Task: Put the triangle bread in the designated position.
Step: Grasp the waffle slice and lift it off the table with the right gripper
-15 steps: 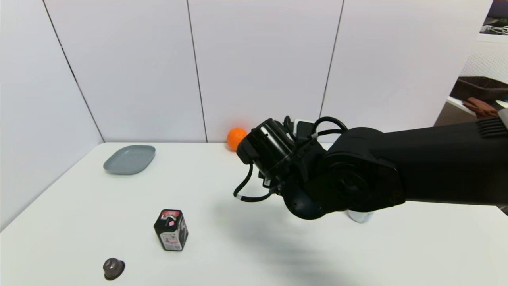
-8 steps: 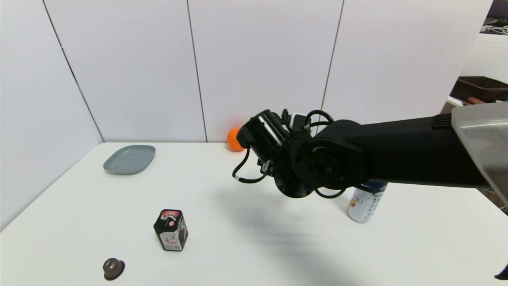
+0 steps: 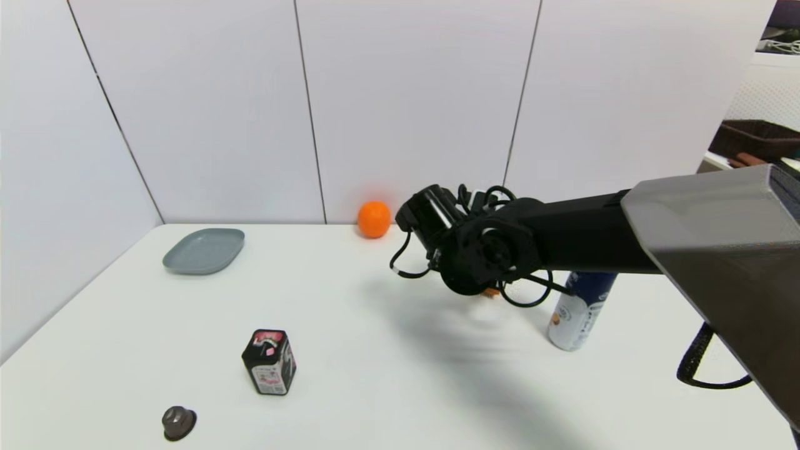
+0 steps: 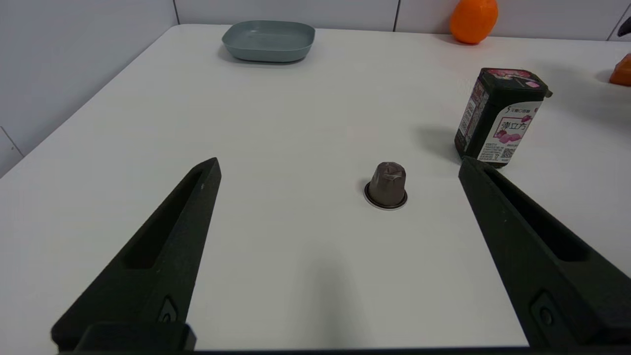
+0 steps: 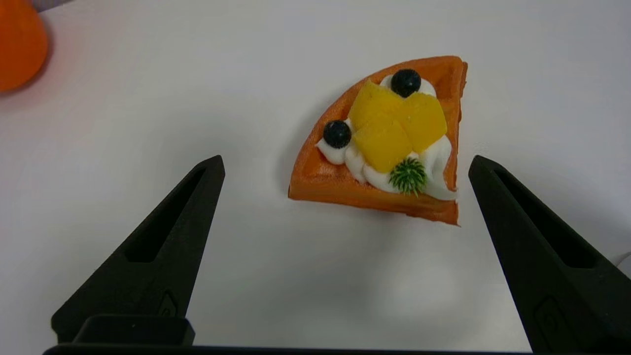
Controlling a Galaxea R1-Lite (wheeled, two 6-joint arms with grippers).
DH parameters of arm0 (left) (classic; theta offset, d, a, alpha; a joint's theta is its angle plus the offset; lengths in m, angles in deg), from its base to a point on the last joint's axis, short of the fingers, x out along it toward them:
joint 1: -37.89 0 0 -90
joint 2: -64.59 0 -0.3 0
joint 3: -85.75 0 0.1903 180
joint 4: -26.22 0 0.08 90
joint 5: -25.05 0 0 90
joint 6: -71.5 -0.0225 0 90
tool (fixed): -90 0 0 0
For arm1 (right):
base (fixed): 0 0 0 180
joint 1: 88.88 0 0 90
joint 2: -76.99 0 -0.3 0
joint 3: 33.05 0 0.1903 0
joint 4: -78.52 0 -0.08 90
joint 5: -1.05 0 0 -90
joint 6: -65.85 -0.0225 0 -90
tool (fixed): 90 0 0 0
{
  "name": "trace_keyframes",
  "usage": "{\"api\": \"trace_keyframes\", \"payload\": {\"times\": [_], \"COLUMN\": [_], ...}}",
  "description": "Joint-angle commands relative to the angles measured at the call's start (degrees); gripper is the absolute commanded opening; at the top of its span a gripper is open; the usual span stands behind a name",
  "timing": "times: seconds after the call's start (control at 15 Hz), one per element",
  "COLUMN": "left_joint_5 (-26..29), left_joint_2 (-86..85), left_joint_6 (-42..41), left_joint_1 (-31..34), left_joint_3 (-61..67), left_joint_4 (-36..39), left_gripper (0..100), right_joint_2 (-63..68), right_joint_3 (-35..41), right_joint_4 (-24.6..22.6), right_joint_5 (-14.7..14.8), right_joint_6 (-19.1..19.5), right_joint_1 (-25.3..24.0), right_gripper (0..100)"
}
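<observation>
Head view, right arm: reaches in from the right across the middle of the white tabletop (image 3: 156,312); its wrist housing hides the right gripper's fingers, so this view alone cannot tell their state.
Head view, triangle bread (image 3: 492,292): only a small orange sliver peeks out under the wrist, beside the cable loop.
Head view, surroundings: a blue-and-white can (image 3: 579,307) stands upright just right of the wrist, partly covered by the forearm; a round orange fruit (image 3: 374,219) sits at the back wall; a grey dish (image 3: 204,250) lies at far left; a black carton (image 3: 269,362) stands near the front left, with a brown coffee capsule (image 3: 179,422) in front of it.

Left wrist view, left gripper (image 4: 340,167): fingers spread wide, holding nothing, low over the front left tabletop.
Left wrist view, things shown: the coffee capsule (image 4: 387,185) lies between the fingers' line; the carton (image 4: 500,117) is beyond it, the dish (image 4: 268,40) and fruit (image 4: 473,19) far off; an orange corner of the bread (image 4: 622,71) shows at the picture edge.

Right wrist view, right gripper (image 5: 345,165): fingers wide open, empty.
Right wrist view, triangle bread (image 5: 389,143): seen whole only here, flat on the tabletop, topping up, just beyond the gap between the fingertips, touching neither.
Right wrist view, fruit (image 5: 19,44): well apart in the corner.
</observation>
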Motion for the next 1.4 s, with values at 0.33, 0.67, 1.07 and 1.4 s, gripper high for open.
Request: {"api": "trace_keyframes", "payload": {"times": [0.33,0.67,1.07,1.4], "left_joint_5": [0.0,0.0,0.0,0.0], "left_joint_2": [0.1,0.1,0.1,0.1], "left_joint_6": [0.0,0.0,0.0,0.0], "left_joint_1": [0.0,0.0,0.0,0.0], "left_joint_3": [0.0,0.0,0.0,0.0], "left_joint_4": [0.0,0.0,0.0,0.0], "left_gripper": [100,100,100,100], "right_joint_2": [3.9,4.3,4.6,4.9], "right_joint_3": [-6.4,-6.2,-6.1,-5.8], "right_joint_4": [0.2,0.4,0.4,1.8], "right_joint_5": [0.1,-0.1,-0.9,-0.9], "right_joint_6": [4.6,3.8,2.4,-1.4], "right_joint_1": [4.8,4.5,4.2,3.8], "right_gripper": [100,100,100,0]}}
